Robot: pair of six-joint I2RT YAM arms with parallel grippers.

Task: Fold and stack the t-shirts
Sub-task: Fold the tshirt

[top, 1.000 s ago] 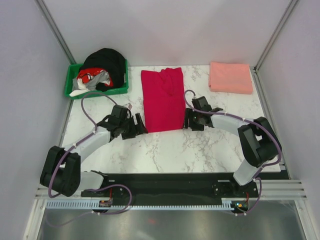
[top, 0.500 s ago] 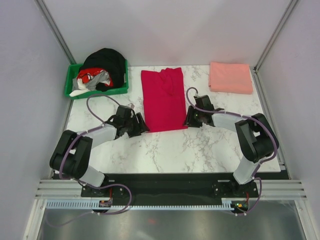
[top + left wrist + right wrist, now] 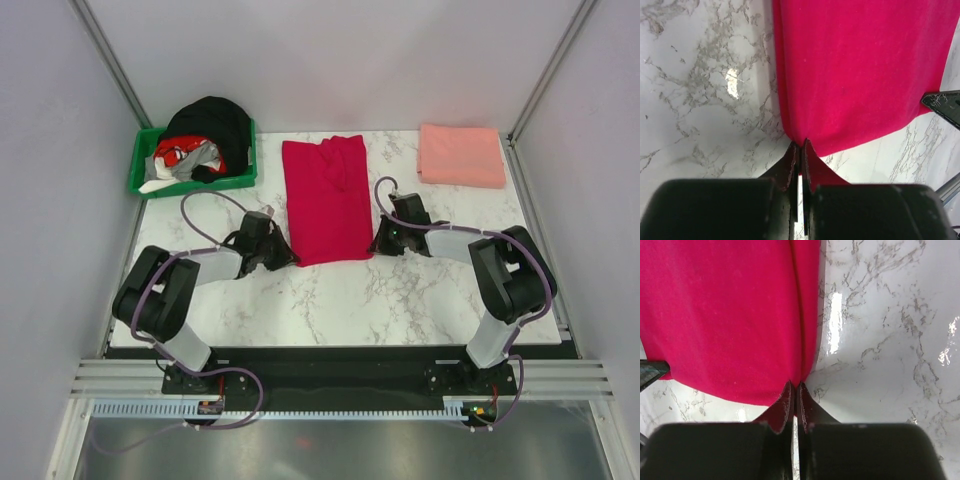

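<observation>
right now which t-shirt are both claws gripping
The crimson red cloth t-shirt mid-table, pinched at its near corners; the pale salmon pink folded t-shirt lies untouched far right.

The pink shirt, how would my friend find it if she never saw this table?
Start at the white marble table and look at its far right corner. The pink shirt lies there alone, folded into a neat rectangle. It is pale salmon, unlike the bright red shirt lying long in the middle.
</observation>
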